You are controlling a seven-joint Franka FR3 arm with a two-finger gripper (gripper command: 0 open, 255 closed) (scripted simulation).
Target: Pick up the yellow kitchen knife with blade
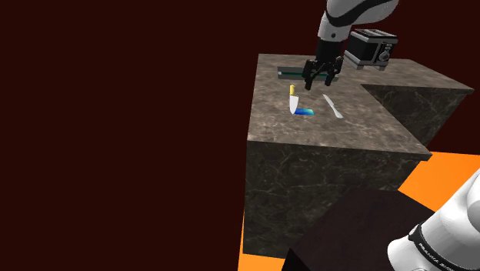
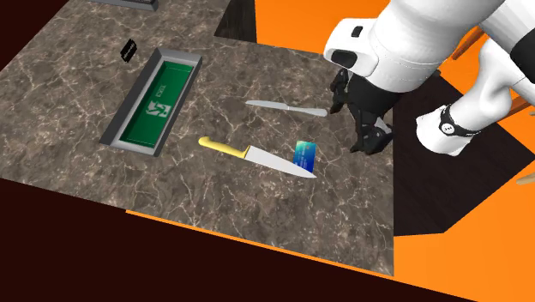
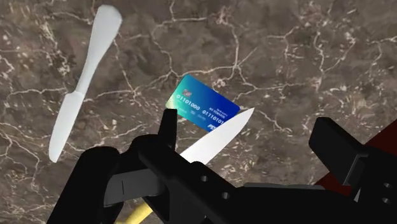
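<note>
Two black fingers [image 3: 168,124] of the pincer [image 1: 318,81] are standing wide apart and are holding nothing. The pincer is hanging in the air over the marble surface [image 2: 69,94] and is pointing down at the knife. The yellow-handled kitchen knife [image 2: 257,157] is lying flat on the surface. A blue bank card [image 2: 303,155] is sitting just beside its blade tip, maybe touching it. A white butter knife [image 2: 285,106] is lying near them, and a long tray [image 2: 182,103] with a green sign inside is resting further off. None of the job is looking done yet, I think, because the knife is not being lifted. The pincer is going to need to come down, put one finger on each side of the knife, squeeze it, and lift it up.
</note>
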